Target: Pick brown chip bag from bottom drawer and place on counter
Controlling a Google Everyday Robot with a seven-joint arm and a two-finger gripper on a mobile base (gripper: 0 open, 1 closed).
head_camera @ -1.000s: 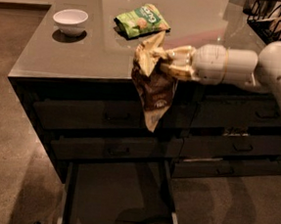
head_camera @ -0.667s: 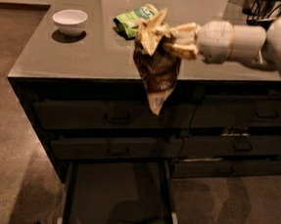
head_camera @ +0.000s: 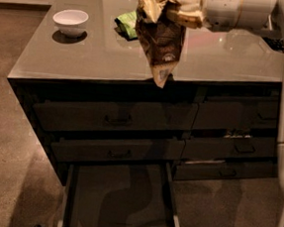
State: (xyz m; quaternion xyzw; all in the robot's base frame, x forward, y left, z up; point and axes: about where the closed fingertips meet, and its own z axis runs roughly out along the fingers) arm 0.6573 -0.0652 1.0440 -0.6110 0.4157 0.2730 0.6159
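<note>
My gripper point(head_camera: 176, 13), top centre of frame, is clamped on the crumpled upper end of the brown chip bag point(head_camera: 160, 45), which hangs tip-down at the front edge of the counter point(head_camera: 87, 56), bare glossy surface leftward up to a white bowl point(head_camera: 70, 20) and green snack bag point(head_camera: 125, 24), the bottom drawer point(head_camera: 119, 198) open at lower centre.

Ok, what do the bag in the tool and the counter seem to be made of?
The brown chip bag, held at its top by the tool over the counter, looks like thin printed film: it hangs crumpled. The counter looks hard and glossy, perhaps laminate or stone: it mirrors light.
</note>
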